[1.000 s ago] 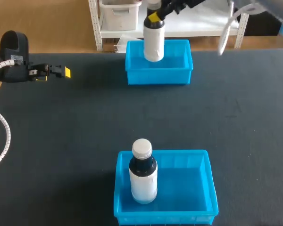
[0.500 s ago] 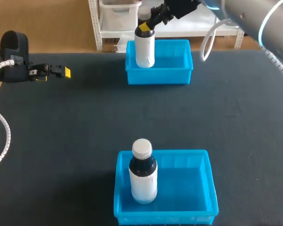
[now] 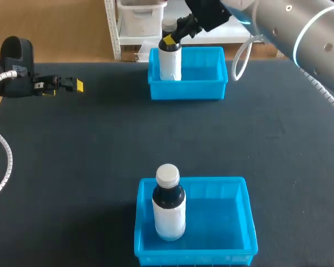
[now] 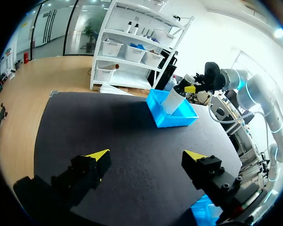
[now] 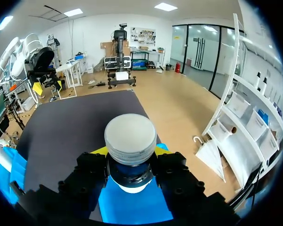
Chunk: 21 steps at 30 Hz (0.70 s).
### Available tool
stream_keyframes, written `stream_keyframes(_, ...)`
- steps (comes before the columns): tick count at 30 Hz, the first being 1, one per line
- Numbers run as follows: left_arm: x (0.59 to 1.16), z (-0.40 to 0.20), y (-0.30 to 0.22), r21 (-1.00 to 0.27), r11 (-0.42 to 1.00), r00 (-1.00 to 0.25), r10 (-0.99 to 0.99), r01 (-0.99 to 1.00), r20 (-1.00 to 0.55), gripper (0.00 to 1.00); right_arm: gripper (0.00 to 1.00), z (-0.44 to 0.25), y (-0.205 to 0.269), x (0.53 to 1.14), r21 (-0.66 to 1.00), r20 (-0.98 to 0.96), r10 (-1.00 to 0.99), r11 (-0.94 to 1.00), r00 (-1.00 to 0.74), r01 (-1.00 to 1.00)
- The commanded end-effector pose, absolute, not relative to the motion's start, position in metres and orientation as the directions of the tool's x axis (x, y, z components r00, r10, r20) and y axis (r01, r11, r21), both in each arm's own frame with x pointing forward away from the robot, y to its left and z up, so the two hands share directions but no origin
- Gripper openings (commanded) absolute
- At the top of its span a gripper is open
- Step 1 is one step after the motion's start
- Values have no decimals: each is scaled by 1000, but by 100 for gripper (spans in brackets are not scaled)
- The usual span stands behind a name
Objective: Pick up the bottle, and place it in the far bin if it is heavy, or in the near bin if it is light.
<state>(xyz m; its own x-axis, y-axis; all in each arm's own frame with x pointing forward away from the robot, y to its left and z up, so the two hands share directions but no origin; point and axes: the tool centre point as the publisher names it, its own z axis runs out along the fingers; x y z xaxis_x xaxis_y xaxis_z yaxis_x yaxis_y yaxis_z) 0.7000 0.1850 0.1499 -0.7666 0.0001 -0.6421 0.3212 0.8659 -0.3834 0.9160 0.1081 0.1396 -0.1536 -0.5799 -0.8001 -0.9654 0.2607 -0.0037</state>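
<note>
Head view puts our left gripper (image 3: 77, 85) over the far left edge of the desk (image 3: 89, 144), well apart from both bins. In the left wrist view its yellow-tipped fingers (image 4: 98, 155) are spread wide with nothing between them. At the middle of the far edge sits the blue far bin (image 3: 187, 92), and the bottle (image 3: 170, 64) stands upright in its left end; we cannot tell whether its base touches the bin floor. Our right gripper (image 3: 170, 40) pinches the bottle's dark neck just under the white cap, one finger on either side, as the right wrist view shows. At the near edge the near bin (image 3: 211, 257) holds a second bottle (image 3: 168, 214), upright in its left part. Our right arm (image 3: 300, 33) comes in from the far right corner.
</note>
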Motion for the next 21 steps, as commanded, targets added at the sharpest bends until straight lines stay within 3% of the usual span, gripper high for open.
stream_keyframes(1, 700, 150, 185, -383, 866, -767, 0, 321, -642, 100, 0, 137, 114, 932, 68, -797, -584, 172, -157, -983)
stream_keyframes(21, 700, 150, 185, -383, 866, -767, 0, 321, -642, 100, 0, 120, 116, 932, 102, -789, -586, 173, -186, -980)
